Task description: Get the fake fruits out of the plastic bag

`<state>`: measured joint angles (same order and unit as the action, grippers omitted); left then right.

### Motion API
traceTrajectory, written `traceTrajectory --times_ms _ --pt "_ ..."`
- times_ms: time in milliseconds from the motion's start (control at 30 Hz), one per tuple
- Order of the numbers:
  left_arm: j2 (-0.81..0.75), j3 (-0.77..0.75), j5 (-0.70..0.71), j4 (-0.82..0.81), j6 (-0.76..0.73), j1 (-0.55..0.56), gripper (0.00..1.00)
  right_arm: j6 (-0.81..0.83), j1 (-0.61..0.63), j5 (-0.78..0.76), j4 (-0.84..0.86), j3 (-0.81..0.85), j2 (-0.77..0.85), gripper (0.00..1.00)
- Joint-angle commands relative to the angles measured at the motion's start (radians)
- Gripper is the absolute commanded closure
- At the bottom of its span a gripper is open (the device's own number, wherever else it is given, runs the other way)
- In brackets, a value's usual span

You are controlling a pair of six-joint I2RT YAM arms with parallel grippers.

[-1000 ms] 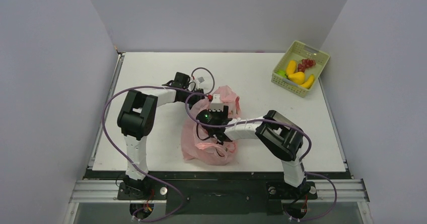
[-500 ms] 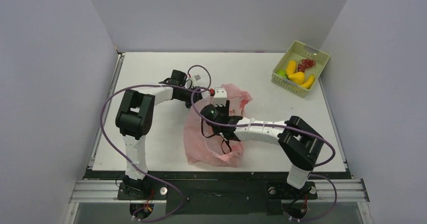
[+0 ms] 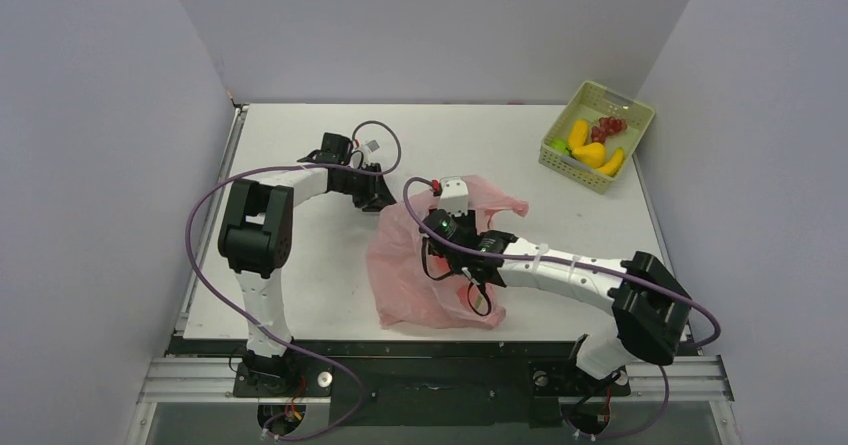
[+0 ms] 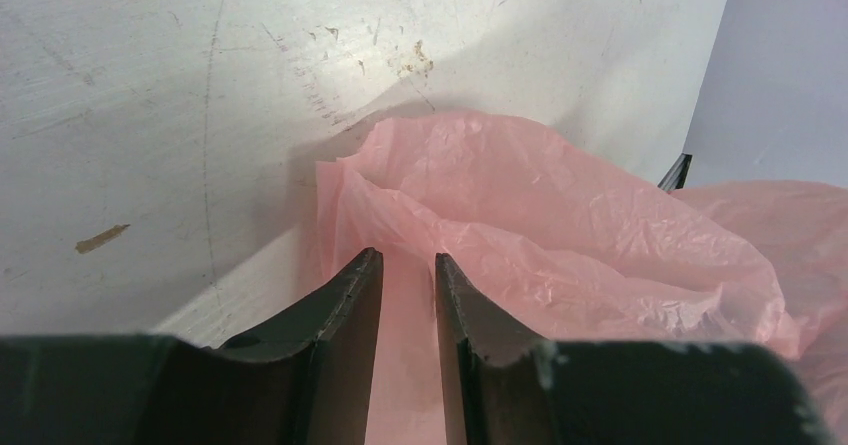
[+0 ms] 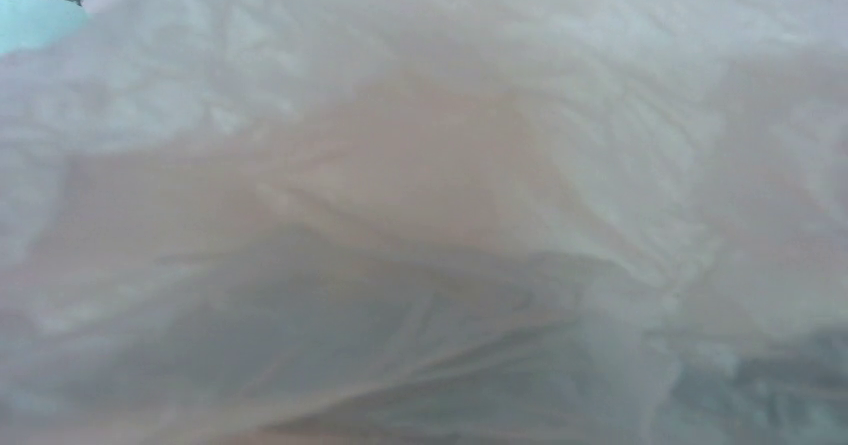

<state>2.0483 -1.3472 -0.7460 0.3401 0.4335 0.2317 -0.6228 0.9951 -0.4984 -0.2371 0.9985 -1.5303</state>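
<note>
Your left pincer (image 4: 405,260), nearly closed on the plastic bag (image 3: 420,275), has stretched its mouth, and the right pincer (image 3: 443,230) has risen inside (its opening: I cannot tell). Some fake fruits (image 3: 590,150) lie in the basket (image 3: 630,110), far right of the bag.

Top view: bright, even, diffuse light from above, sharp across the frame. The arms (image 3: 560,270) throw only faint, soft shadows on the white bench (image 3: 300,145).

Left wrist view: soft light on the bench at far centre. Soft grey shadow runs along the left edge of the bag (image 4: 560,195). Left fingers (image 4: 340,345) sit near the lens, dark and slightly soft.

Right wrist view: bag film against the lens, wholly blurred, washed-out, low contrast, greyer toward the bottom.
</note>
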Motion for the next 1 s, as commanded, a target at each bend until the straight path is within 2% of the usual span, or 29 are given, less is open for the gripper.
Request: traceTrajectory --times_ms 0,133,267,400,700,967 --pt "-0.05 -0.032 0.003 -0.003 -0.019 -0.003 0.76 0.06 -0.007 -0.095 -0.122 -0.009 0.115 1.0" --pt "-0.046 -0.033 -0.001 -0.003 -0.016 -0.004 0.76 0.107 0.002 -0.085 -0.217 0.027 0.18 1.0" --pt "-0.05 -0.032 0.003 -0.003 -0.024 -0.009 0.75 0.144 -0.015 0.071 -0.253 0.049 0.24 1.0" --pt "-0.064 -0.031 0.024 0.004 -0.037 -0.014 0.74 0.145 -0.02 0.021 -0.405 0.093 0.244 1.0" --pt "-0.119 -0.051 0.098 0.053 -0.092 -0.027 0.73 0.146 -0.02 0.149 -0.376 0.103 0.46 1.0" --pt "-0.223 -0.043 0.202 0.08 -0.128 -0.068 0.72 0.186 -0.036 0.073 -0.286 0.196 0.63 1.0"
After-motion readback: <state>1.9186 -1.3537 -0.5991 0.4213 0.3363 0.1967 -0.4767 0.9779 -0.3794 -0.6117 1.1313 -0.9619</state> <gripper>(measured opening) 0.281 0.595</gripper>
